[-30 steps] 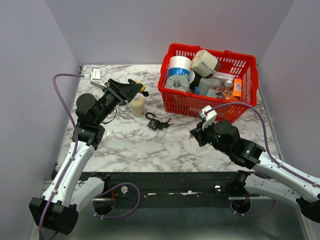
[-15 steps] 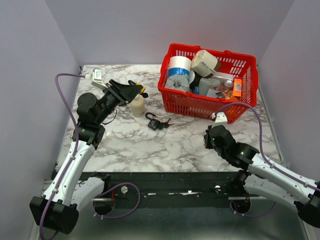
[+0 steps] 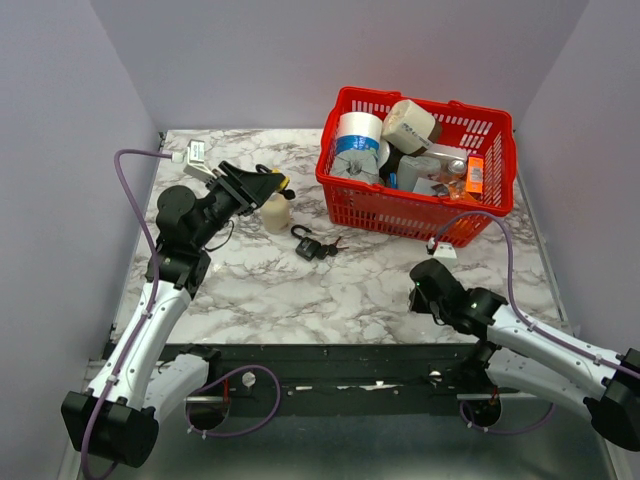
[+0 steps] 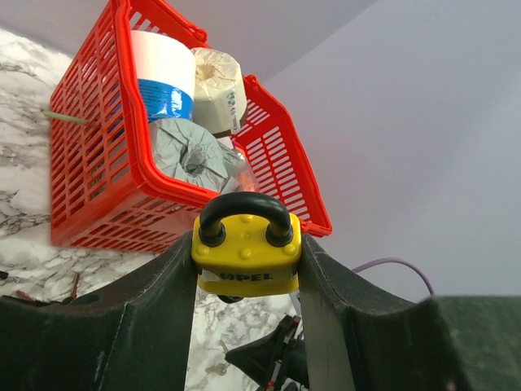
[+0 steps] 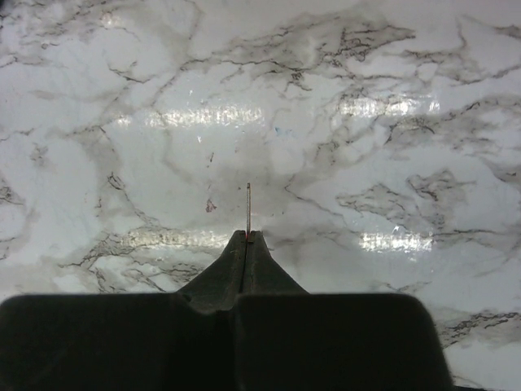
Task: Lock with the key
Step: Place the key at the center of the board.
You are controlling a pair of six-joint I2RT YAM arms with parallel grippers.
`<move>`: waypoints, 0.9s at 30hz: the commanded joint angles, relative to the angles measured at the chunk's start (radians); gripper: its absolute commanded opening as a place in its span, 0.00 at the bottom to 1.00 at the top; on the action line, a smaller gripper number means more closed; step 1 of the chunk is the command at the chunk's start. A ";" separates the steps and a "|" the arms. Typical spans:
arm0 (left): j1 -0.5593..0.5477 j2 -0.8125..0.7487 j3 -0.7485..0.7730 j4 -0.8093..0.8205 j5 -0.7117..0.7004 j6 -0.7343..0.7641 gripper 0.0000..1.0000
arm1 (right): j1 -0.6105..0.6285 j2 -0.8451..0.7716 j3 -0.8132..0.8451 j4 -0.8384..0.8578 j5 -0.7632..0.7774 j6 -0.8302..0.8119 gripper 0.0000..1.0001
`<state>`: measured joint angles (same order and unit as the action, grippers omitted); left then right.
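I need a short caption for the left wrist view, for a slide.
Left fingers hold a yellow padlock upright, with the red basket behind.

Bright, even overhead light, white glare patches on the marble tabletop (image 5: 212, 116), soft shadows throughout.

**Marble table inside pale lilac walls**

We are looking at a white, grey-veined marble table (image 3: 350, 290); plain lilac-grey walls (image 3: 250, 60) are closing it in at the back and on both sides; light is glaring in soft patches (image 5: 203, 116) off its glossy top; a dark rail (image 3: 330, 383) is running along its near edge.
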<state>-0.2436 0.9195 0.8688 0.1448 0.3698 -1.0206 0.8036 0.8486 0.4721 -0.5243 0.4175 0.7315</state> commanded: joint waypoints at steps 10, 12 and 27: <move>0.013 -0.010 -0.042 0.062 0.014 -0.056 0.00 | -0.026 0.121 0.003 0.049 -0.020 0.063 0.10; 0.013 -0.008 -0.051 0.068 0.017 -0.065 0.00 | -0.029 0.153 0.020 0.069 -0.011 0.051 0.10; 0.013 -0.045 -0.105 0.078 0.147 -0.059 0.00 | -0.047 0.020 0.120 0.233 -0.328 -0.234 0.69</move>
<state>-0.2367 0.9154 0.7799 0.1417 0.4129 -1.0676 0.7570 0.9413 0.5171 -0.4343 0.2913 0.6765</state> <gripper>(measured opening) 0.544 0.602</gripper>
